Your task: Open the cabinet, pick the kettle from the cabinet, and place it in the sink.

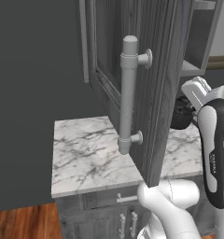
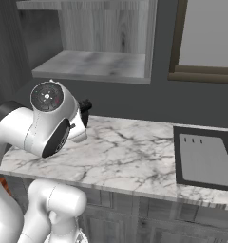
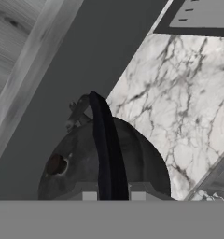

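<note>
The tall dark grey cabinet stands open; its door [image 1: 153,70] with the long bar handle [image 1: 128,93] swings toward me, and the bare shelf [image 2: 92,64] shows inside. The black kettle [image 3: 81,163] hangs just under my gripper [image 3: 114,196], over the marble counter, out of the cabinet. Its arched handle [image 3: 104,140] runs between my fingertips [image 3: 89,196], which are shut on it. From the left base view the kettle [image 1: 181,114] peeks out behind the door's edge. The sink [image 2: 180,156] with its light grey drainboard [image 2: 204,159] lies to the right along the counter, and its corner [image 3: 198,16] shows ahead of the hand.
The marble counter [image 1: 86,154] runs under the cabinet toward the sink. The open door juts out over the counter's left part. A dark wall [image 2: 158,99] backs the counter, with a framed window [image 2: 206,38] above the sink. Drawers with thin silver handles [image 1: 125,198] sit below.
</note>
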Robot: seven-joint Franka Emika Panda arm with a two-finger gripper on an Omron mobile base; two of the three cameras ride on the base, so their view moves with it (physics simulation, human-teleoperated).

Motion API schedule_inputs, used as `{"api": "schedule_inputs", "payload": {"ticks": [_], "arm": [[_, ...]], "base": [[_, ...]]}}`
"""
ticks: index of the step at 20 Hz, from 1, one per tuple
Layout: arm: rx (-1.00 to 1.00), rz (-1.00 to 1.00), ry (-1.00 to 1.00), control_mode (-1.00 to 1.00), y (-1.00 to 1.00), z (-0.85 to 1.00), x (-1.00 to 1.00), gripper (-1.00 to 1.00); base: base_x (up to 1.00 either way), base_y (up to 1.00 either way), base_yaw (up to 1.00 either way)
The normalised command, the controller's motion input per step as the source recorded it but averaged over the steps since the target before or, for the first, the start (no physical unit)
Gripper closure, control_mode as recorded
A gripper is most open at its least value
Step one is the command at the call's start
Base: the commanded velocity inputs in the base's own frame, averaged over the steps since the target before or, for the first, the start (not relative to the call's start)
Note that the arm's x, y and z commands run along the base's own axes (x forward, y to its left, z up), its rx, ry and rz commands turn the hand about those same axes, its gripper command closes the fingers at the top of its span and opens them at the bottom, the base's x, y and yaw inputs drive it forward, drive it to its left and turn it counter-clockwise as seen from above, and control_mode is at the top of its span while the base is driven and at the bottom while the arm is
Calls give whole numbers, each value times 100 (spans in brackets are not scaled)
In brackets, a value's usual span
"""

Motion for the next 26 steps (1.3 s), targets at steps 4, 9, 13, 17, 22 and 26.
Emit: {"api": "schedule_inputs", "payload": {"ticks": [4,9,13,17,22,26], "arm": [[0,0,0,100,0,0,0,100],[0,0,0,100,0,0,0,100],[0,0,0,100,0,0,0,100],[0,0,0,100,0,0,0,100],[0,0,0,100,0,0,0,100],[0,0,0,100,0,0,0,100]], "base": [[0,0,0],[0,0,0],[-1,0,0],[-4,-8,-7],[-1,-40,-16],[0,-52,-10]]}}
